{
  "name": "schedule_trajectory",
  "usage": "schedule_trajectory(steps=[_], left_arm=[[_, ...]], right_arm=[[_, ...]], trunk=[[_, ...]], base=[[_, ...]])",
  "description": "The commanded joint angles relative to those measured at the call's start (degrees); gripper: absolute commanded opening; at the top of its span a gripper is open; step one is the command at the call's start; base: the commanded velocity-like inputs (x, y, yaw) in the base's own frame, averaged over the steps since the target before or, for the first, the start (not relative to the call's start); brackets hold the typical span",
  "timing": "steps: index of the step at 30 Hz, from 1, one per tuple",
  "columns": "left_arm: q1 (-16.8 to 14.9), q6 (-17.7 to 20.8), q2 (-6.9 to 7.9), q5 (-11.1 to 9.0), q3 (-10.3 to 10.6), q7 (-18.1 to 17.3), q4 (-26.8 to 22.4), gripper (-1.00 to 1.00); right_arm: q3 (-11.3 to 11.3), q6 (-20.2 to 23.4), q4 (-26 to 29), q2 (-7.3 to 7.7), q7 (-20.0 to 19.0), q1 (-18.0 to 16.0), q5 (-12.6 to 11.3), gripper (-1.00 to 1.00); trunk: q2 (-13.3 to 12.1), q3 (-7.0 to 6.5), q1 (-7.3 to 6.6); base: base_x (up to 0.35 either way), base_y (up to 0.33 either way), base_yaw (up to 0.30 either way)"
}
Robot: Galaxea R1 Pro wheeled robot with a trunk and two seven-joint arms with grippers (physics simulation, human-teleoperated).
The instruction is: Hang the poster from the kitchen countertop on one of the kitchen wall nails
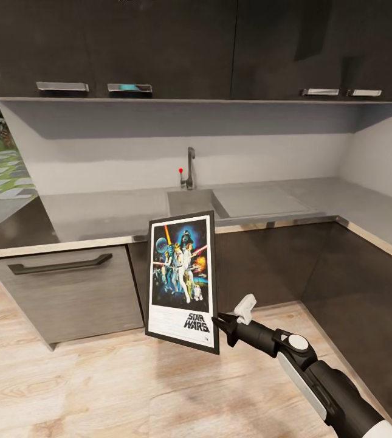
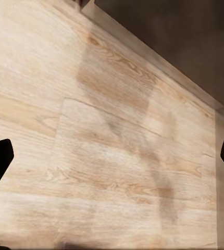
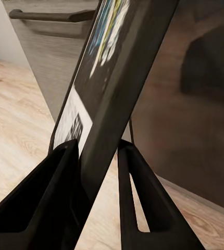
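In front of the countertop (image 1: 98, 213), off the surface: the poster (image 1: 182, 280) is held up in the air by the right gripper (image 1: 223, 322), over the wood floor (image 1: 68, 389). Right gripper is clenched on the poster's lower right corner; right wrist view shows the frame edge (image 3: 117, 99) wedged between the two black fingers (image 3: 54, 192), both touching it. Poster is upright, slightly tilted, printed face toward the head camera, "STAR WARS" logo at the bottom. It covers part of the counter's steel front edge, in front of the dark cabinets under the sink (image 1: 196, 201). Tap (image 1: 189, 167) stands behind the sink against the grey wall (image 1: 129, 158). Drawer with dark bar handle (image 1: 59, 264) is to the left of the poster, apart from it. Upper cabinets (image 1: 159, 42) run across the top.

Left gripper (image 2: 112, 159): released, finger tips at opposite edges of the left wrist view, wide apart, nothing between them, just wood floor and a cabinet base below.
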State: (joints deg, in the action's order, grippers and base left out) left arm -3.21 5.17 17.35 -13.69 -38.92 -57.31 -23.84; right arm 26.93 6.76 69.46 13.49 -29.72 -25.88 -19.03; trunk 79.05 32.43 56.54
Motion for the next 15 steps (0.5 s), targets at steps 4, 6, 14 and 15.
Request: schedule_trajectory(steps=[4, 6, 14, 15], left_arm=[[-0.04, 0.58, -0.55, 0.16, 0.46, -0.14, 0.02, 1.00], [-0.04, 0.60, -1.03, 0.43, 0.80, -0.09, -0.03, 1.00], [-0.04, 3.03, -2.01, 0.92, 2.24, 5.11, -6.21, 1.00], [-0.04, 3.41, -2.05, 0.94, 2.35, 5.34, -6.44, 1.00]], right_arm=[[0.05, 0.54, 0.06, 0.04, -0.02, -0.04, -0.66, -1.00], [0.05, 0.54, 0.06, 0.04, -0.01, -0.04, -0.66, -1.00], [0.06, 0.54, 0.06, 0.04, 0.01, -0.04, -0.66, -1.00], [0.06, 0.54, 0.06, 0.04, 0.02, -0.04, -0.66, -1.00]], trunk=[[-1.59, -0.67, -0.89], [-2.39, -1.03, -1.33], [-5.60, -2.46, -3.08], [-6.00, -2.64, -3.30]], base=[[0.000, 0.000, 0.000], [0.000, 0.000, 0.000], [0.000, 0.000, 0.000], [0.000, 0.000, 0.000]])
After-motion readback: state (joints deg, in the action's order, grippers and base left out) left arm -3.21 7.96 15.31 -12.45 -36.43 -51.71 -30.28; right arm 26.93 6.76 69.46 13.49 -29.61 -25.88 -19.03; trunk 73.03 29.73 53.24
